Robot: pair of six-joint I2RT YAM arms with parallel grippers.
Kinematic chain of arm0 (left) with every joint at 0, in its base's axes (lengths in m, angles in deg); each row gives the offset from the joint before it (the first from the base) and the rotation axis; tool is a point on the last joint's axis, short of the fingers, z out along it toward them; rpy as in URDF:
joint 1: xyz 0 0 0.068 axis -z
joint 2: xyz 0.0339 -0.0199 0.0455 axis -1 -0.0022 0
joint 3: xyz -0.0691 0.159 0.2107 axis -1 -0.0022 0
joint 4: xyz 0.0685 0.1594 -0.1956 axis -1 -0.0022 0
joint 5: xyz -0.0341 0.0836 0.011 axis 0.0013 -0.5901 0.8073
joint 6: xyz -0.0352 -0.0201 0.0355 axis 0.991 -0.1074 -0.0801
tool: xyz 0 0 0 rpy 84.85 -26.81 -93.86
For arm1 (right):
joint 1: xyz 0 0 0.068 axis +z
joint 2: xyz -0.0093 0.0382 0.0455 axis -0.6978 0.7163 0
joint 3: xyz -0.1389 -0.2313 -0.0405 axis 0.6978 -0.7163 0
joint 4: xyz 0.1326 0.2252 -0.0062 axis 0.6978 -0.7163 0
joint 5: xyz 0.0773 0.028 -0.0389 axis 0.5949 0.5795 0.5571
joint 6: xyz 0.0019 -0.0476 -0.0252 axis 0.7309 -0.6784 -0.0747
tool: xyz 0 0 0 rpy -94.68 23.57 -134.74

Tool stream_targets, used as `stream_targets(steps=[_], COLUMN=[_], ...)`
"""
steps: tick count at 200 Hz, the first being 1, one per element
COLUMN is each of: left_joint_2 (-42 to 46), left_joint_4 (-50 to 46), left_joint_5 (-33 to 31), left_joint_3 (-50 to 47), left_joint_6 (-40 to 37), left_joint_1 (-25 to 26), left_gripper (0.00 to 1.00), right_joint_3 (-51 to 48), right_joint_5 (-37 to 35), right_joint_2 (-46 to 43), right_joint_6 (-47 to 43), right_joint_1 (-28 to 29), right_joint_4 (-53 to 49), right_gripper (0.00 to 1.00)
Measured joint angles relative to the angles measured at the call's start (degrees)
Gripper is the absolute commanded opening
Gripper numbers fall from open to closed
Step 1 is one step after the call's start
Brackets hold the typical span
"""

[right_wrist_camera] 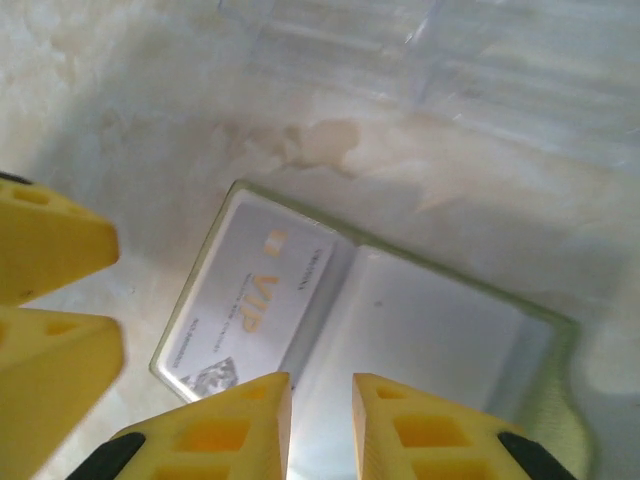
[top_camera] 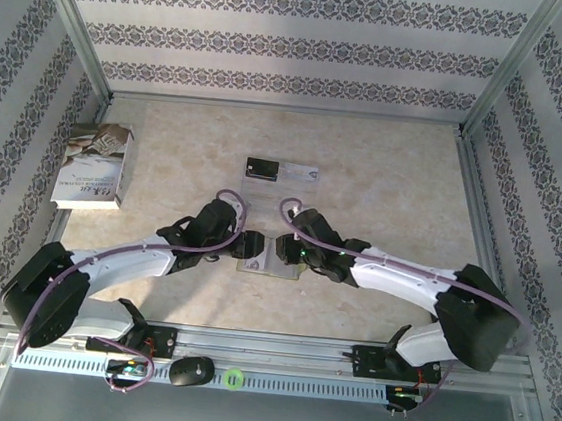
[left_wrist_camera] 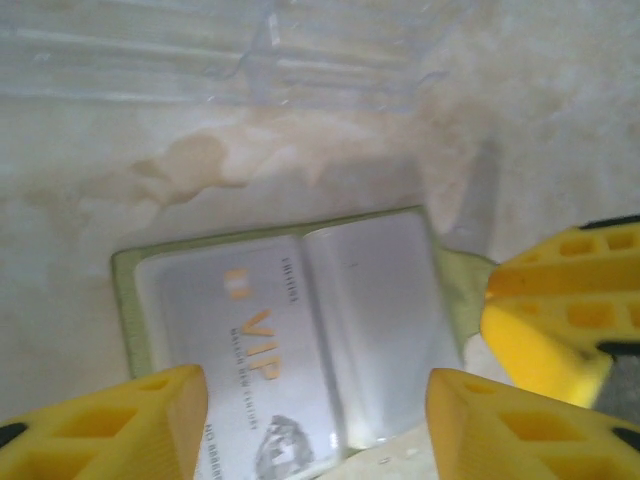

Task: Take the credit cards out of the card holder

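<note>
holder [right_wrist_camera: 430,340] lies open and flat on the table [top_camera: 385,181] between both grippers: yellow-green rim, glossy clear pockets. one silvery VIP card [right_wrist_camera: 250,300] sits in a pocket. two flat cards lie behind it: black card [top_camera: 260,169], white card [top_camera: 302,172]. left gripper [left_wrist_camera: 315,395] is open wide over the holder. right gripper [right_wrist_camera: 321,400] has its jaws nearly together at the holder's edge, can't tell if it's pinching.

Setting: enclosed robot test cell.
I see aluminium frame posts [top_camera: 78,33], patterned wall panels [top_camera: 298,46], and a slotted mounting rail [top_camera: 323,386] along the table [top_camera: 385,181] edge.
</note>
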Motion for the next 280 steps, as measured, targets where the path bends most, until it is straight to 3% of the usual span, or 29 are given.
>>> stream_targets(steps=[69, 107, 198, 238, 280], left_joint_2=[-5.7, -9.2, -11.8, -11.3, -7.6], left_joint_4=[-2.4, -2.4, -2.3, -1.5, -1.9], left_joint_5=[-6.3, -8.0, -11.3, -11.3, -12.9], left_joint_3=[0.9, 1.7, 2.4, 1.7, 0.5], left_joint_6=[-4.3, -4.8, -4.7, -3.5, -3.5], left_joint_1=[3.3, 5.7, 7.4, 7.5, 8.2], left_gripper=[0.67, 0.63, 0.38, 0.56, 0.57], right_joint_3=[0.3, 0.3, 0.3, 0.3, 0.0], right_joint_5=[2.1, 2.1, 3.9, 5.7, 5.9], right_joint_2=[2.8, 2.8, 3.6, 5.8, 5.8], right_joint_6=[1.7, 2.1, 2.1, 2.4, 2.6], right_joint_1=[0.6, 0.6, 0.5, 0.5, -0.1], right_joint_4=[1.3, 1.5, 2.5, 2.9, 3.2], right_gripper=[0.23, 0.23, 0.22, 0.22, 0.22])
